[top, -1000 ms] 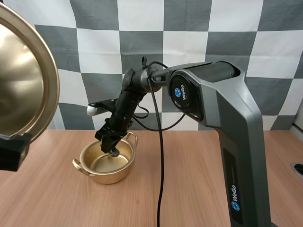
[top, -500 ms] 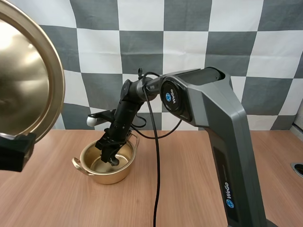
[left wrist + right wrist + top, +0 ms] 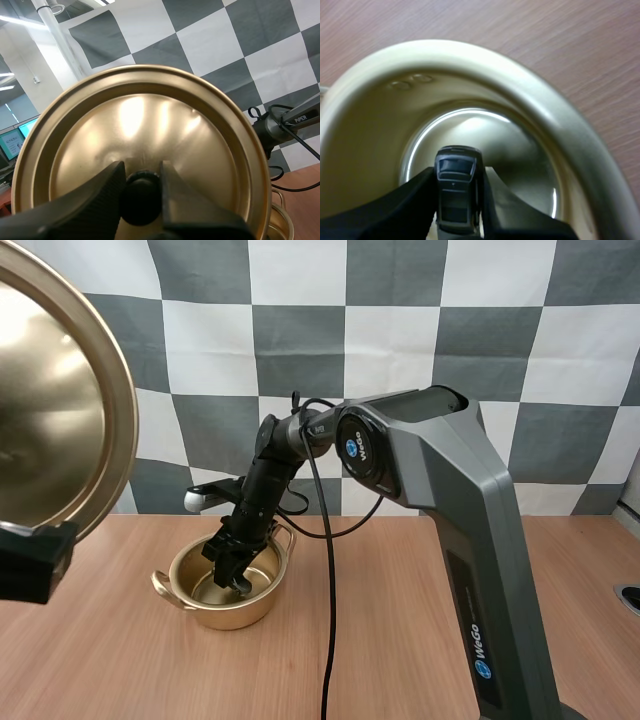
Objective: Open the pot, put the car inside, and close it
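Observation:
A gold pot point(image 3: 222, 589) with two side handles stands open on the wooden table. My right gripper point(image 3: 236, 575) reaches down inside it, shut on a small dark toy car point(image 3: 457, 192) that hangs nose-out just above the pot's shiny floor point(image 3: 515, 145). The gold lid point(image 3: 55, 400) is held up high at the near left, tilted on edge. My left gripper point(image 3: 142, 192) is shut on the lid's black knob point(image 3: 141, 196), with the lid's domed top point(image 3: 150, 125) facing the left wrist camera.
The bare wooden table point(image 3: 400, 620) stretches to the right of the pot. My right arm's large grey base column point(image 3: 480, 570) stands at centre right. A round dark fitting point(image 3: 629, 597) sits at the table's right edge.
My right gripper has sunk lower into the pot with the car. The lid has shifted slightly in the left arm's hold.

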`<state>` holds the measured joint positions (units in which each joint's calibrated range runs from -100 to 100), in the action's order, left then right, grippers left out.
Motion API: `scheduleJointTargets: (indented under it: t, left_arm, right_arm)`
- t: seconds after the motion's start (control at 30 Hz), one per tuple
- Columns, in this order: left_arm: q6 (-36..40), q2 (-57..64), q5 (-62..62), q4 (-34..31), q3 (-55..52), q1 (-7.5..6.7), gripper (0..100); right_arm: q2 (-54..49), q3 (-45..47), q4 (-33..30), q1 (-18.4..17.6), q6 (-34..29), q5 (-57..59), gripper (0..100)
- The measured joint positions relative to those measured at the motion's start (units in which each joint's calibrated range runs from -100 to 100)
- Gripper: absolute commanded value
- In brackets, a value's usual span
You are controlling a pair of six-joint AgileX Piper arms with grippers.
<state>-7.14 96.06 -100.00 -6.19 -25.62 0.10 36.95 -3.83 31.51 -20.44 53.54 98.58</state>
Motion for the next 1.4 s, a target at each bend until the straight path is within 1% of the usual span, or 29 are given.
scheduleJointTargets:
  t: [0.1, 0.13, 0.17, 0.27, 0.33, 0.37, 0.63, 0.73, 0.87, 0.93, 1.1, 1.3, 1.4]
  left_arm:
    - [0.0, 0.0, 0.0, 0.0, 0.0, 0.0, 0]
    - [0.0, 0.0, 0.0, 0.0, 0.0, 0.0, 0]
    - [0.0, 0.0, 0.0, 0.0, 0.0, 0.0, 0]
    - [0.0, 0.0, 0.0, 0.0, 0.0, 0.0, 0]
    - [0.0, 0.0, 0.0, 0.0, 0.0, 0.0, 0]
    - [0.0, 0.0, 0.0, 0.0, 0.0, 0.0, 0]
    - [0.0, 0.0, 0.0, 0.0, 0.0, 0.0, 0]
    - [0.0, 0.0, 0.0, 0.0, 0.0, 0.0, 0]
    - [0.0, 0.0, 0.0, 0.0, 0.0, 0.0, 0]
    - [0.0, 0.0, 0.0, 0.0, 0.0, 0.0, 0]
    - [0.0, 0.0, 0.0, 0.0, 0.0, 0.0, 0]
    - [0.0, 0.0, 0.0, 0.0, 0.0, 0.0, 0]
    - [0.0, 0.0, 0.0, 0.0, 0.0, 0.0, 0]
  right_arm:
    - [0.0, 0.0, 0.73, 0.0, -0.13, -0.01, 0]
    - [0.0, 0.0, 1.03, 0.0, -0.13, -0.01, 3]
    - [0.0, 0.0, 1.2, 0.0, -0.24, -0.01, 14]
    - [0.0, 0.0, 1.2, -0.22, -0.89, -0.01, 54]
    - [0.0, 0.0, 1.2, -0.54, -0.9, 0.19, 87]
    - [0.0, 0.0, 1.2, -0.72, -1.0, 0.19, 100]
    - [0.0, 0.0, 0.79, -2.94, -0.89, 0.36, 100]
    - [0.0, 0.0, 0.69, -3.23, -0.89, 0.53, 100]
    - [-0.69, 0.0, -1.97, -3.23, -0.98, 0.58, 100]
    - [-1.61, 0.0, -3.0, -3.23, -0.98, -0.03, 100]
    - [-5.37, 0.0, -3.13, -3.23, -0.98, -1.87, 100]
    - [-8.81, 0.0, -3.13, -3.23, -1.8, -2.2, 100]
    - [-11.98, 0.0, -4.35, -3.23, -2.57, -1.32, 100]
